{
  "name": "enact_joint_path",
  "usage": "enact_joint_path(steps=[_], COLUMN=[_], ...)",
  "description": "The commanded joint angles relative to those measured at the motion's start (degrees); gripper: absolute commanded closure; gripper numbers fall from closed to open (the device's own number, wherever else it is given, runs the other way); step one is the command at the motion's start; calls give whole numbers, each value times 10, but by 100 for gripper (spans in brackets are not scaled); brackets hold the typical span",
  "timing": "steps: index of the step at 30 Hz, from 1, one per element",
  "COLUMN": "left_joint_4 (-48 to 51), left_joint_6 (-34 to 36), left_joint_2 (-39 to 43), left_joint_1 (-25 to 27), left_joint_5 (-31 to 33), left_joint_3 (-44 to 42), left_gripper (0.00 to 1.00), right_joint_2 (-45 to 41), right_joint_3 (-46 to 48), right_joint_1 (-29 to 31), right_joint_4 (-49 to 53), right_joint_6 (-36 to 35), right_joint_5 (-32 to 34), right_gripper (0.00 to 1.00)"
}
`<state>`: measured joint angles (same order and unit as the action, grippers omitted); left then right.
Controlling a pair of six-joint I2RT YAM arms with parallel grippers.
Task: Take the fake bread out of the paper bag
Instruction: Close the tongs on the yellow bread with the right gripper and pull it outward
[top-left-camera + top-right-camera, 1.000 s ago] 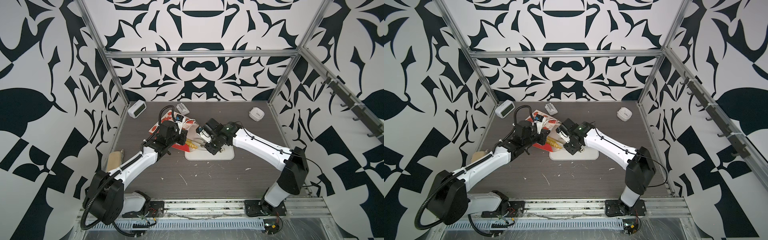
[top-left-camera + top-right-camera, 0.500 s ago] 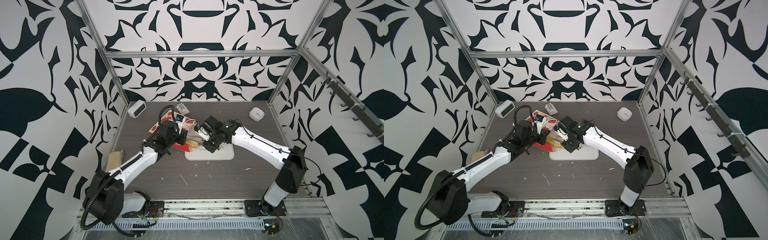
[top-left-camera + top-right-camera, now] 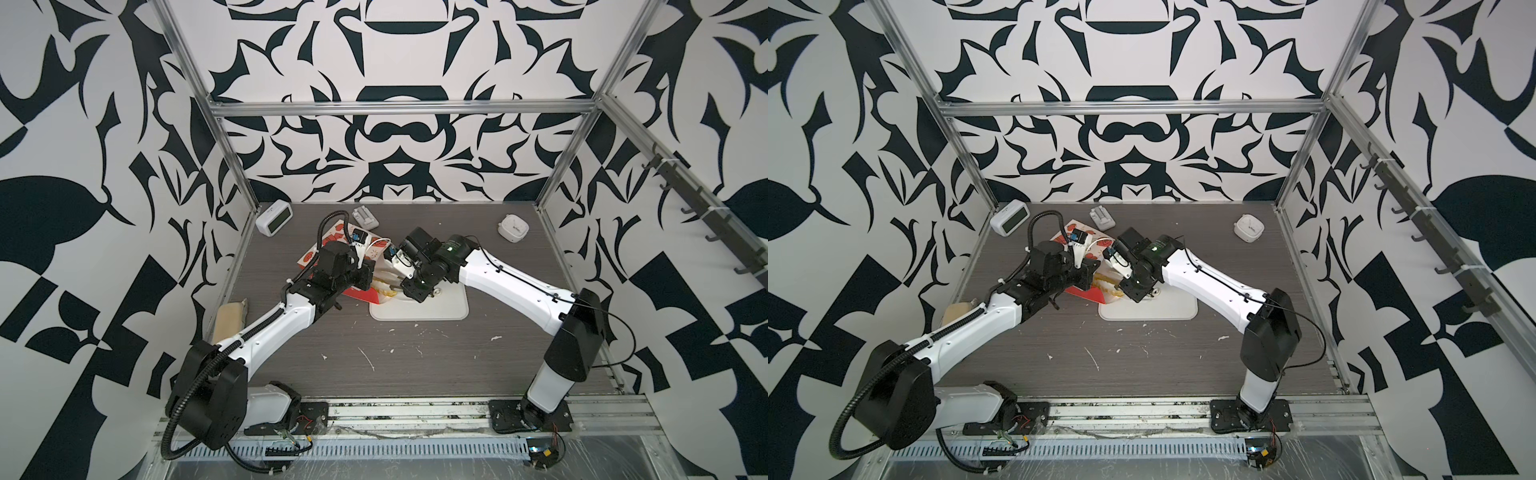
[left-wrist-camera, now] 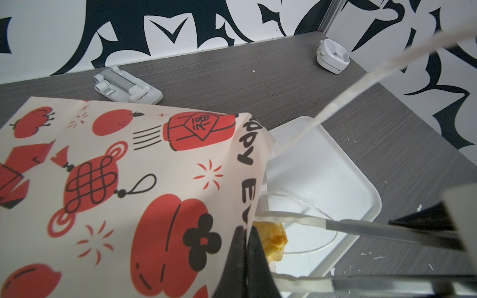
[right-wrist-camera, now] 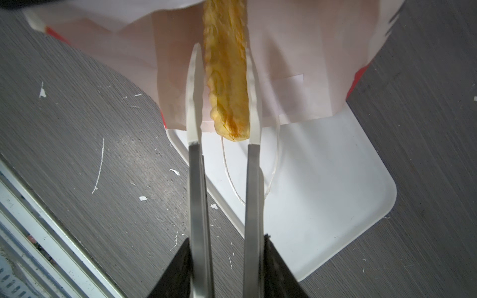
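The paper bag (image 4: 129, 180) lies on its side, white with red pictures, its mouth over the white tray (image 3: 440, 307). My left gripper (image 4: 245, 232) is shut on the rim of the bag's mouth. One piece of fake bread (image 5: 227, 90), a long golden twisted stick, pokes out of the mouth onto the tray's edge. My right gripper (image 5: 223, 49) reaches into the mouth, its long thin fingers (image 5: 193, 103) along both sides of the stick, open with a slim gap on one side. In both top views the two grippers (image 3: 368, 278) (image 3: 1106, 284) meet at the bag (image 3: 1100, 245).
A white cord handle (image 5: 227, 175) loops onto the tray. At the back stand a white clock (image 3: 274, 217), a grey-white stand (image 3: 365, 216) and a small white device (image 3: 513, 226). A beige block (image 3: 228, 320) lies at the left edge. White scraps dot the front of the table.
My right gripper has slid toward the bag's mouth and its fingers have spread a little around the stick. The left arm and bag have stayed put.
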<state>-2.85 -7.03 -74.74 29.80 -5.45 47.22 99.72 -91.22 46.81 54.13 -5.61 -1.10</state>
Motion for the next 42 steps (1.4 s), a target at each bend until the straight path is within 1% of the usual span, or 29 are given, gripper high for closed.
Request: enact_joint_path(steps=[1, 10, 15, 17, 20, 25, 27, 29, 35, 38, 42], left_joint_4=[-16, -16, -16, -15, -14, -13, -14, -17, -25, -26, -29], left_joint_6=[1, 1, 2, 2, 3, 3, 2, 2, 2, 2, 1], left_joint_2=[0, -5, -3, -2, -1, 2, 0, -2, -12, -12, -8], left_joint_1=[3, 3, 3, 3, 3, 3, 3, 3, 3, 3, 3], left_joint_5=[-15, -17, -17, -16, -17, -14, -13, -12, -6, -4, 1], left_joint_3=[-1, 2, 2, 2, 1, 0, 0, -2, -5, -7, -12], left_gripper=[96, 96, 96, 96, 96, 96, 96, 96, 96, 95, 95], right_joint_2=[0, 28, 49, 56, 59, 49, 39, 28, -5, -27, -84], right_joint_3=[-28, -46, -60, -63, -61, -58, -58, -59, -49, -25, 38], right_joint_1=[-1, 0, 0, 0, 0, -1, -2, -3, -30, -48, -70], right_joint_4=[7, 26, 43, 49, 52, 54, 53, 53, 69, 76, 60], right_joint_6=[-12, -25, -27, -27, -25, -17, -10, -1, 42, 63, 97], right_joint_5=[-3, 7, 18, 18, 21, 28, 26, 19, -52, -73, -107], right_gripper=[57, 55, 56, 59, 68, 75, 77, 77, 77, 77, 77])
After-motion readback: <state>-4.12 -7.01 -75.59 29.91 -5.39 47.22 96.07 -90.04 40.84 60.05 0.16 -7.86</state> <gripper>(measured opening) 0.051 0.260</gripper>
